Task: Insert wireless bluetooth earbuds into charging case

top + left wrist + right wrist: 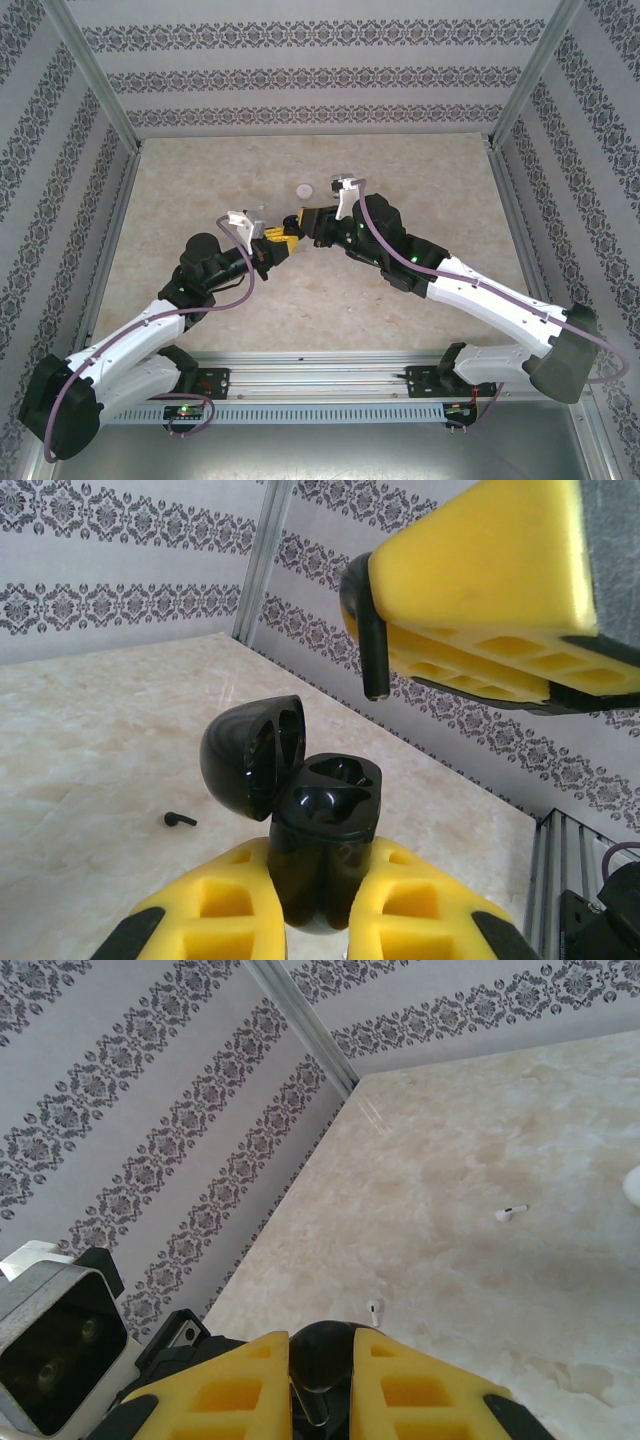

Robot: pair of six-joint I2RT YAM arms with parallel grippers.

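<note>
Top: left gripper (279,246) and right gripper (302,222) meet mid-table, bare tabletop (200,290) all round (white puck (305,189) at 12 o'clock). Left wrist: open charging case (322,845) clamped by left gripper, loose black earbud (180,820) at 9 o'clock. Right wrist: right gripper pinches a black earbud (318,1355); white earbud (511,1213) at 2 o'clock from it.

Glossy black plastic charging case (325,825), glossy black earbud (375,660), smooth marble-look table (100,750)

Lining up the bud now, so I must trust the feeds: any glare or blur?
Left wrist: open case sharp, soft glare on its lid; held black earbud slightly soft. Right wrist: marble table crisp, yellow claw fingers slightly soft up close. Top external: even light, no harsh glare.
</note>
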